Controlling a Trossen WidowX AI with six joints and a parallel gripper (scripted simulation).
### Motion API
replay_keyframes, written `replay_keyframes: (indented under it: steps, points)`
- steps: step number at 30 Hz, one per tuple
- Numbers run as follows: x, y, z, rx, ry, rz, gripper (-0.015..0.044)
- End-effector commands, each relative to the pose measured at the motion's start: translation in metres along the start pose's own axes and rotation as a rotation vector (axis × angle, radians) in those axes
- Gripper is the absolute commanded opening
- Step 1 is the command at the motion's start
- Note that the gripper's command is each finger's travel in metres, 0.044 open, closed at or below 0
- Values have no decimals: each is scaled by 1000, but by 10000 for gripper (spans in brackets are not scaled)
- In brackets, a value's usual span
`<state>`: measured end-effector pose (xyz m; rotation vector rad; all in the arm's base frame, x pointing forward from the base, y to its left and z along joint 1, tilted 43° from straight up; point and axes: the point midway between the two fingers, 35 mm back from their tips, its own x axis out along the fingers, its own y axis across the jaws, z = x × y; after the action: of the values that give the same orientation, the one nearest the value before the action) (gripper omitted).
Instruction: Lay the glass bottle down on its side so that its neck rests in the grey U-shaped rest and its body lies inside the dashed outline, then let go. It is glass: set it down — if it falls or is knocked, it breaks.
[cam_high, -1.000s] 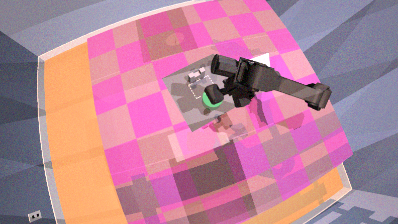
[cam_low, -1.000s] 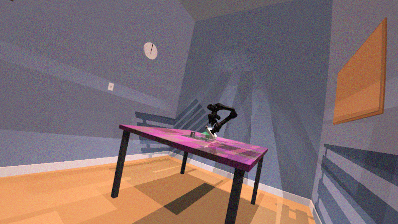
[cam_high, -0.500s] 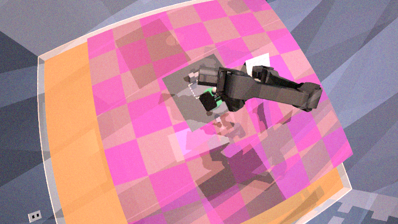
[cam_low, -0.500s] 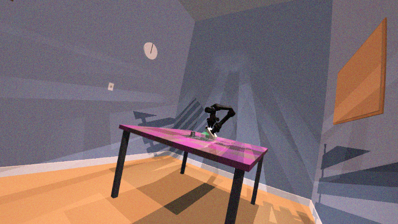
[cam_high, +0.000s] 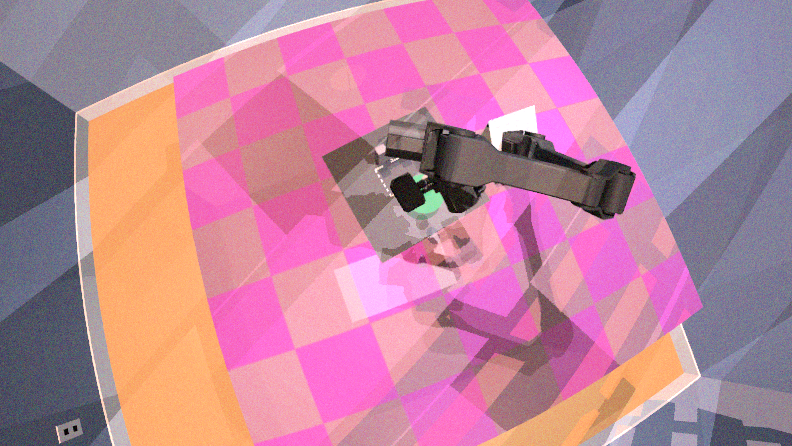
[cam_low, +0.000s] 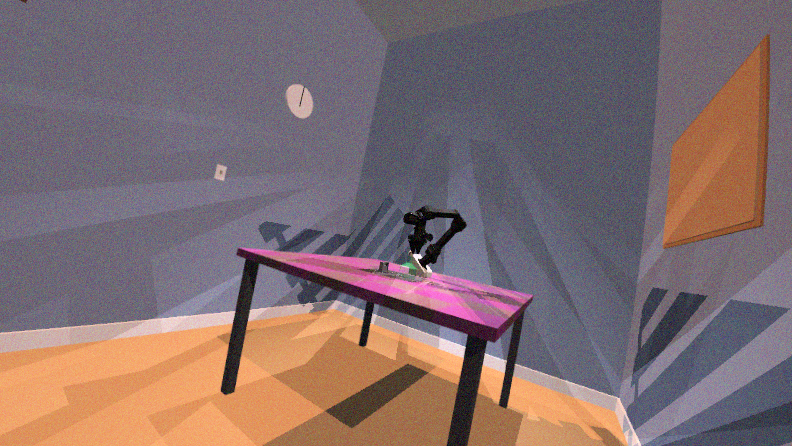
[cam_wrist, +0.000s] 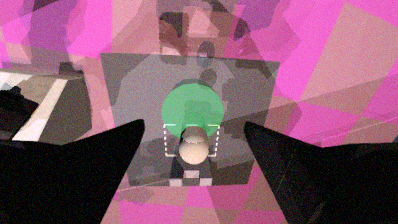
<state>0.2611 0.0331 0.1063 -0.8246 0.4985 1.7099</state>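
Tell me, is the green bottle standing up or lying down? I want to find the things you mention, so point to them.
Standing up. The wrist view looks down on the bottle (cam_high: 427, 203) (cam_low: 409, 265) (cam_wrist: 192, 102), its pale top over its round green body.

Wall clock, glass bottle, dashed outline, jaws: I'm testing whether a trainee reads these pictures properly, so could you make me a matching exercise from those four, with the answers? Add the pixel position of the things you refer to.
Things
1. Wall clock (cam_low: 299, 101)
2. Glass bottle (cam_high: 426, 206) (cam_low: 409, 266) (cam_wrist: 192, 102)
3. Dashed outline (cam_high: 383, 181) (cam_wrist: 165, 140)
4. Jaws

Colour, place or state
A. Open, holding nothing
B. Standing upright, with a green body
C. Round and pale, high above the table (cam_high: 310, 376) (cam_low: 343, 282) (cam_wrist: 345, 55)
D. White, four-sided, marked out in short strokes

Right pairs: 1-C, 2-B, 3-D, 4-A
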Motion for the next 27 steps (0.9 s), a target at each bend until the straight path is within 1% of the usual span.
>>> replay_keyframes:
  steps: [1,12,24,27]
  points:
    - [0,0,-9,-2,2,2,440]
    - [1,0,-25,-3,2,2,440]
    - [1,0,-25,-3,2,2,125]
    - [1,0,-25,-3,2,2,118]
